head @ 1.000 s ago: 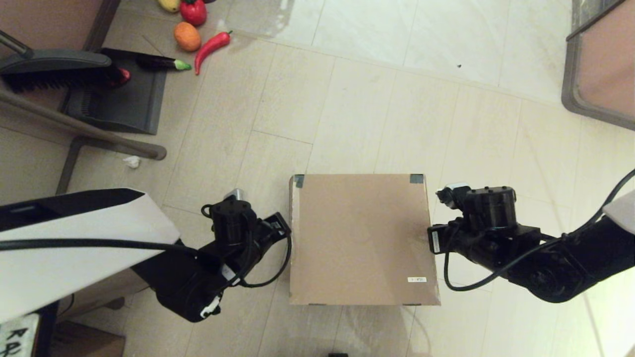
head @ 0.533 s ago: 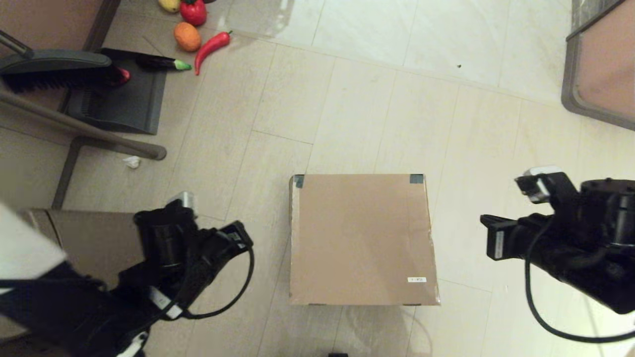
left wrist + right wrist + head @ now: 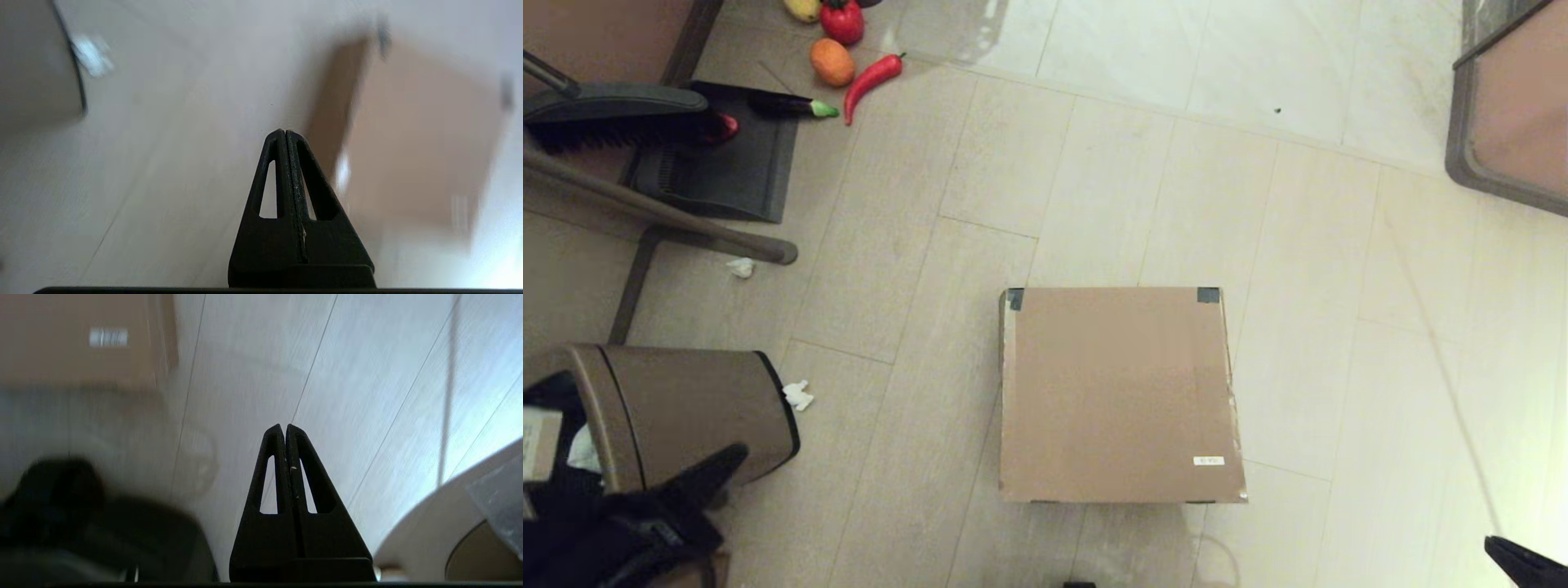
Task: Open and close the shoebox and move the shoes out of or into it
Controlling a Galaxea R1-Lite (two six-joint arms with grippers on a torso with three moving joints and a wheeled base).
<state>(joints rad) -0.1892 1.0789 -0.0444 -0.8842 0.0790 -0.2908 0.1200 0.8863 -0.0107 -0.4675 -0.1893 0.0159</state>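
The brown cardboard shoebox (image 3: 1117,394) sits closed on the floor, with black tape at its two far lid corners and a small white sticker near its front right. No shoes show in any view. My left gripper (image 3: 284,131) is shut and empty over bare floor; the shoebox (image 3: 416,134) lies ahead of it and to one side. The right gripper (image 3: 284,426) is also shut on nothing, over floor tiles, and the shoebox (image 3: 77,335) is off at a distance. In the head view only dark bits of both arms show at the bottom corners.
A taupe trash bin (image 3: 678,408) stands at the lower left, a white paper scrap (image 3: 798,395) beside it. A dustpan and brush (image 3: 686,139) and toy vegetables (image 3: 849,57) lie at the far left. A framed panel (image 3: 1511,106) stands at the far right.
Both arms have pulled back from the sides of the shoebox toward the bottom corners and nearly out of the head view, which uncovers the trash bin. The shoebox has not moved.
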